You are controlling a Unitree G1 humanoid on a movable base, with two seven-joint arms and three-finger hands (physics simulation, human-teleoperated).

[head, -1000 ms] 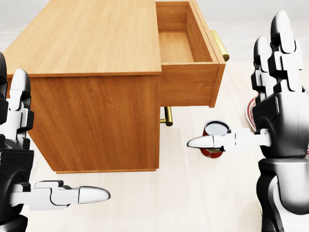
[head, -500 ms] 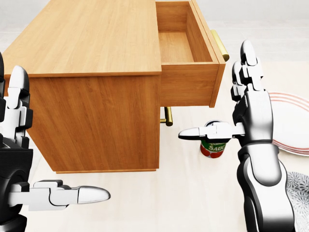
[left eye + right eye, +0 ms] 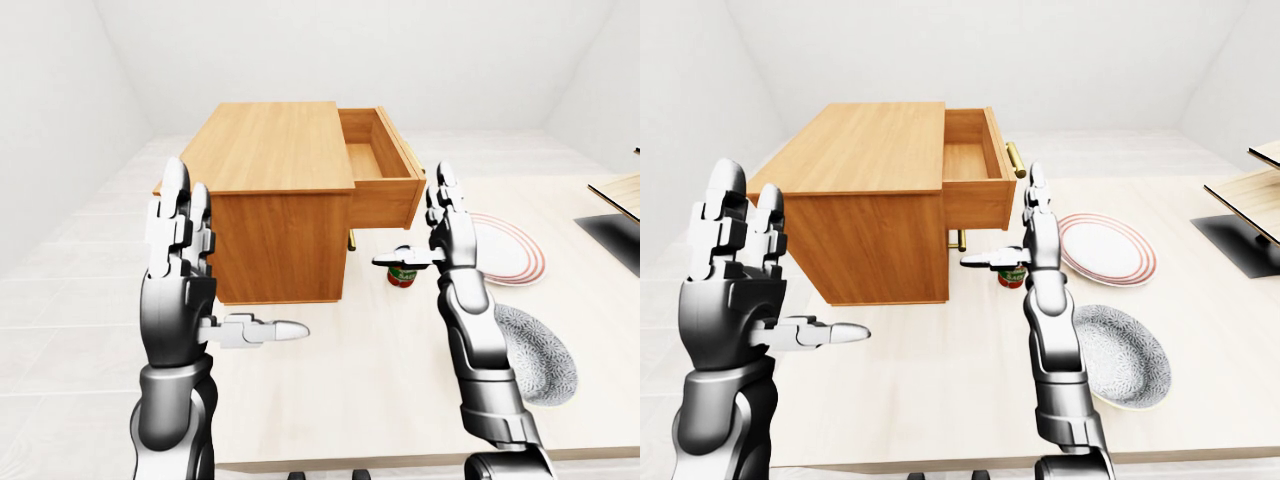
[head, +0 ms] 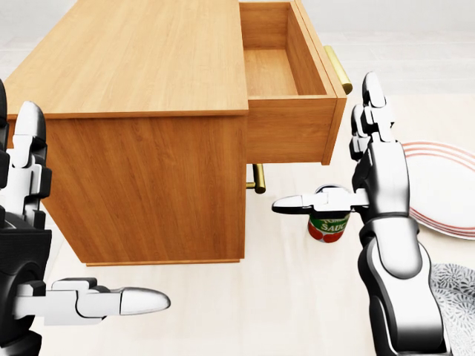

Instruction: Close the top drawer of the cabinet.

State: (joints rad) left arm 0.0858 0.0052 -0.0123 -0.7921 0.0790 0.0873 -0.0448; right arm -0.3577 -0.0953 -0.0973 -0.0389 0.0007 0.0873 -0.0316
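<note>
Top drawer: the light wooden top drawer (image 4: 291, 111) with a brass bar handle (image 4: 338, 69) is pulled far out of the cabinet's right side in the head view.
Cabinet: the light wooden cabinet (image 4: 141, 126) stands on the pale tabletop (image 4: 282, 297).
Right hand: the right hand (image 4: 356, 185) is open, fingers upright, thumb pointing left, just right of the drawer face, not touching it.
Left hand: the left hand (image 3: 185, 290) is open and raised, in front of the cabinet's left part.
Can: a red-and-green sauce can (image 4: 329, 225) stands below the drawer, behind the thumb.
Dishes: a red-rimmed white plate (image 3: 1105, 248) and a speckled grey bowl (image 3: 1125, 355) lie to the right.

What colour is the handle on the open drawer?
Shiny gold, like brass; the handle shows best in the head view.
</note>
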